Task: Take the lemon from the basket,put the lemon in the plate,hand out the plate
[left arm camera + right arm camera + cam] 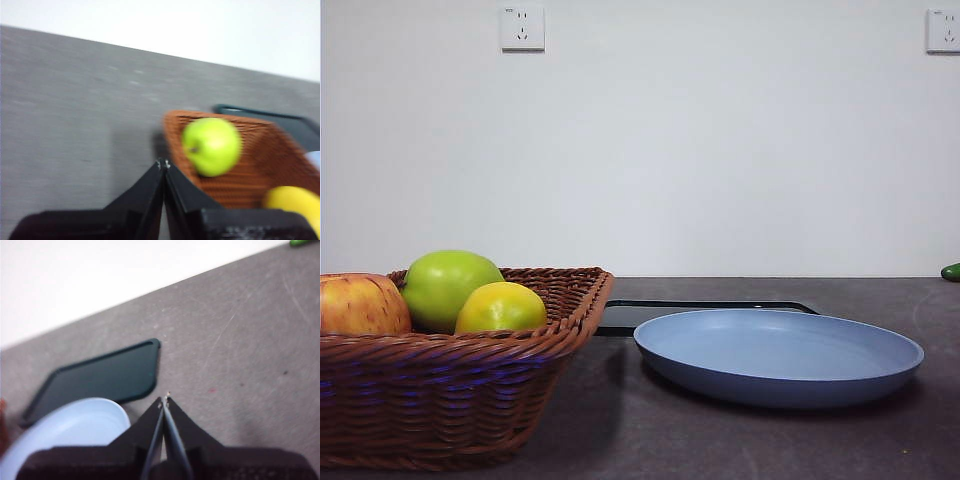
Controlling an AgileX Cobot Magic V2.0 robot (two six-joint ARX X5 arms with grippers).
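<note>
At lower left, the small yellow lemon (pixel 501 307) lies in the brown wicker basket (pixel 460 400); the light blue round plate (pixel 778 356) sits at lower right; the left gripper (pixel 163 164) and right gripper (pixel 165 401) have jaws pressed together, holding nothing.

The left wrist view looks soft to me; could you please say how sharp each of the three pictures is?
Left wrist view: smeared throughout, the green apple and basket fuzzy. Right wrist view: mildly soft, the black tray and plate edges hazy. Front view: sharp, the lemon crisp, with soft shadows under the plate.
</note>
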